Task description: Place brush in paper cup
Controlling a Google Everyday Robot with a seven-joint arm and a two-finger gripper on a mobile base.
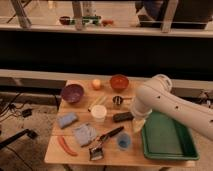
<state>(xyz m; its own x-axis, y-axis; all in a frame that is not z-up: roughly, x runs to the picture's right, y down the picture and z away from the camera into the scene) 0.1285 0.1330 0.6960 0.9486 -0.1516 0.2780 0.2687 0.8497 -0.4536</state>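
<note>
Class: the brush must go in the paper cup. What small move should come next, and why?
Probably carry the gripper across to just above the brush. The brush lies flat and untouched on the table, while the gripper hangs by the green tray, apart from it.

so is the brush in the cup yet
Out: the brush lies flat on the table, apart from the upright cup. The gripper hangs at the tray edge.

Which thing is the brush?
On the wooden table, near its front edge, between the folded cloth and small blue cup, lies the brush. The end effector hovers beside the green tray. Only it has a black handle and squarish metallic head.
</note>
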